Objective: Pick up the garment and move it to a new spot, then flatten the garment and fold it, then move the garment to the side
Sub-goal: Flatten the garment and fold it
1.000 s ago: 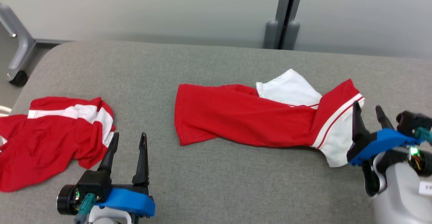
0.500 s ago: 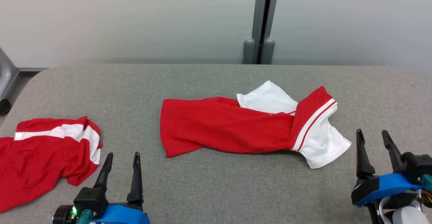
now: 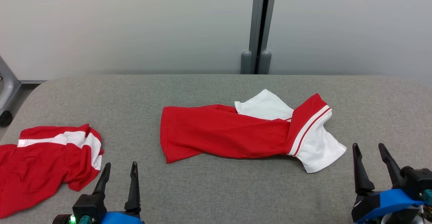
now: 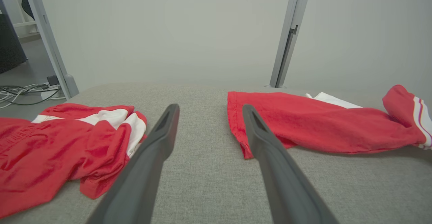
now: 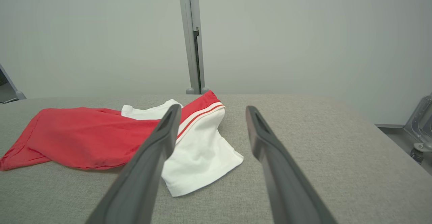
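We see the red-and-white garment (image 3: 233, 136) lying mid-table (image 3: 216, 197), one white sleeve partly hidden behind the red. Our left gripper (image 3: 120, 166) and right gripper (image 3: 368, 147) hover near it, jaws apart and empty. A second red garment (image 3: 44, 163) is cut off at the left edge.

The left gripper (image 3: 120, 165) sat low at the lower left of the head view, jaws spread wide, its long dark fingers (image 3: 132, 188) pointing up the frame, tips leaning a touch to the right. A green light (image 3: 72, 219) glowed on the housing at its base. Over at the lower right, the right gripper (image 3: 368, 146) matched it, jaws just as wide, tips tilting slightly left above a blue mount (image 3: 384, 200). In both wrist views each pair ran forward, well apart.
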Robot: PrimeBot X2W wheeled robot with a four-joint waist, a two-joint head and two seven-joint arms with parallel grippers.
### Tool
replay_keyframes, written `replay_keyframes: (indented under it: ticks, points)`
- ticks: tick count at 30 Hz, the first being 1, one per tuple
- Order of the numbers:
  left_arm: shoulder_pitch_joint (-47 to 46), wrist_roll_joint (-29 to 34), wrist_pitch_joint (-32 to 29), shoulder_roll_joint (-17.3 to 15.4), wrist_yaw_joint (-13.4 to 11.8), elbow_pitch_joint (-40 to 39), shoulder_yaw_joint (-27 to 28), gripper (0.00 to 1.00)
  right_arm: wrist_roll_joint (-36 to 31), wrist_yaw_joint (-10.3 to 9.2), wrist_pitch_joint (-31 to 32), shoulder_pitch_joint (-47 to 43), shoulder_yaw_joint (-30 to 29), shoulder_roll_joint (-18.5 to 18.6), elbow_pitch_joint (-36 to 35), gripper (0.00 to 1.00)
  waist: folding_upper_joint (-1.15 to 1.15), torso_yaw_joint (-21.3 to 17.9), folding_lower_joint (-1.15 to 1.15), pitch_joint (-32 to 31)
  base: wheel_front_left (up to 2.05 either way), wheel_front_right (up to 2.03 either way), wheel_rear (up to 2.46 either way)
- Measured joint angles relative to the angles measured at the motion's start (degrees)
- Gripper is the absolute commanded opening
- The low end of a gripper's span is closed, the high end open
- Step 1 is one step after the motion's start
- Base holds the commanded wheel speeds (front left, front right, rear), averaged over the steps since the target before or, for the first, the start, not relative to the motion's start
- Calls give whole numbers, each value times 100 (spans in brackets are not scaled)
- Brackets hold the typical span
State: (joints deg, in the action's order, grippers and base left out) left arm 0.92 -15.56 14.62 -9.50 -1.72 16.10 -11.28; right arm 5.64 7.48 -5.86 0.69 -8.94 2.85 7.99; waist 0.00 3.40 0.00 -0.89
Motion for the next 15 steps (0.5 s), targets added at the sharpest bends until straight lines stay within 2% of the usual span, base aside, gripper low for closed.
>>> replay_keyframes:
  ticks: [15]
  points:
    - [0,1,-219,-129,-78,-149,-65,100,81,0,151,-94,32,0,-62,100,0,-65,1,94,0,0,0]
